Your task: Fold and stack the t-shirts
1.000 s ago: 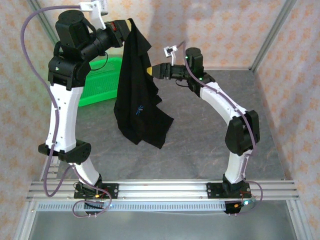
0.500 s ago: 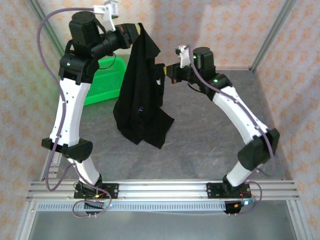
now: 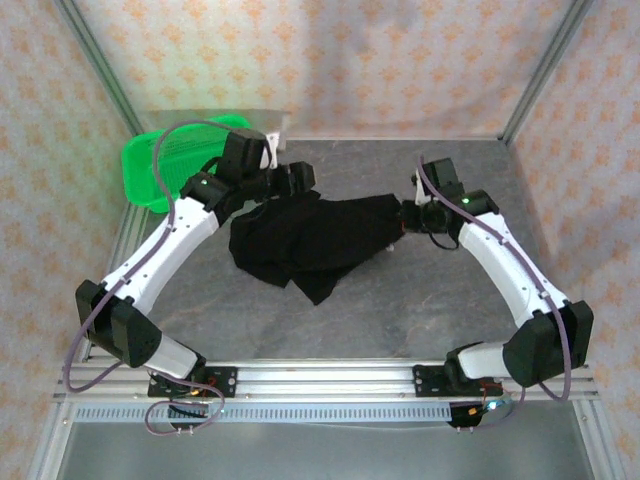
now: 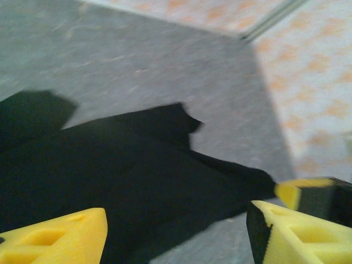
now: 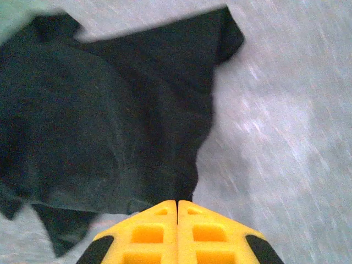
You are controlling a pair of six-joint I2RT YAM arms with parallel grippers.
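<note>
A black t-shirt (image 3: pixel 310 235) lies crumpled on the grey table, stretched between the two grippers. My left gripper (image 3: pixel 300 180) hovers over the shirt's far left part. In the left wrist view its yellow fingers (image 4: pixel 55 236) stand wide apart, open, with the t-shirt (image 4: pixel 126 170) beneath and nothing between them. My right gripper (image 3: pixel 402 218) is at the shirt's right end. In the right wrist view its gripper (image 5: pixel 177 206) is shut on an edge of the t-shirt (image 5: pixel 110 121), which spreads away from it. The right gripper's yellow tip (image 4: pixel 294 192) also appears in the left wrist view.
A bright green mesh basket (image 3: pixel 165 160) sits at the back left, behind the left arm. Bare grey table (image 3: pixel 400 310) lies in front of and to the right of the shirt. Patterned walls and metal frame posts enclose the table.
Both arms came down from high up towards the table. The shirt, earlier hanging from the raised left gripper, now lies on the table; the left gripper has let go and opened.
</note>
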